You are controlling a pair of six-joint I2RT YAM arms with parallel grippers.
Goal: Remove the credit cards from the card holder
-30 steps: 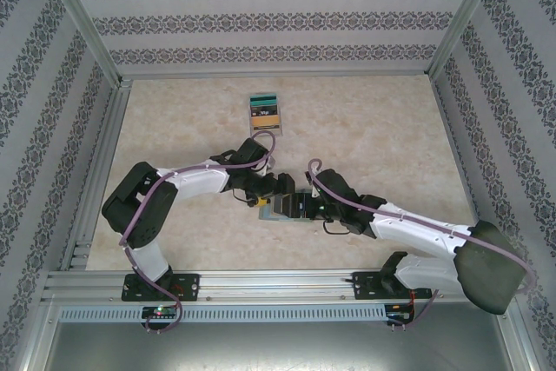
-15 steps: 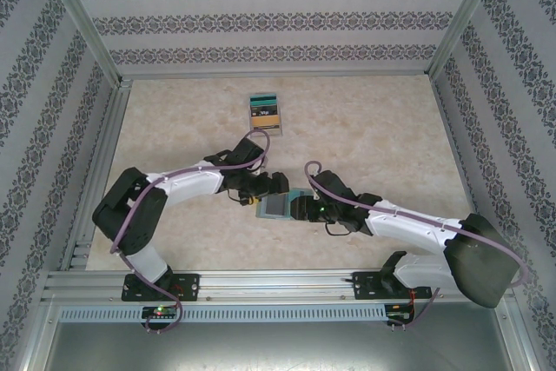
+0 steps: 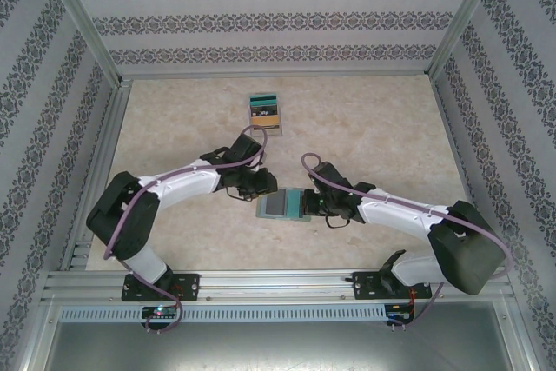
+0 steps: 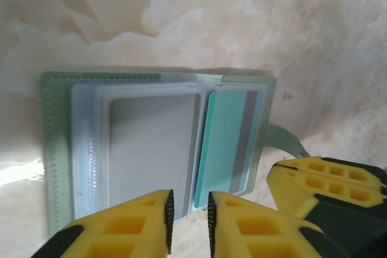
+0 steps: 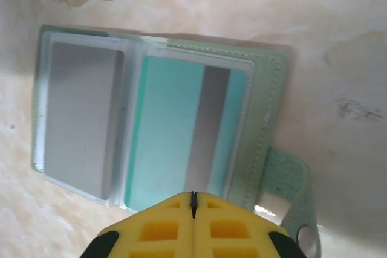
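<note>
The top external camera sits high above and behind the arm bases (image 3: 161,284). It looks down and forward over the whole counter (image 3: 373,128), with the bases along the bottom of the frame and the patterned walls (image 3: 261,6) at the top and sides. The left wrist camera looks steeply down from very close, past the left end effector (image 4: 188,222) at its lower edge. The right wrist camera is equally close, with the right end effector (image 5: 193,209) at bottom centre. All three views share the open card holder (image 3: 282,206). It is small at mid-frame from above and large in both wrist views, which show it turned much the same way.
</note>
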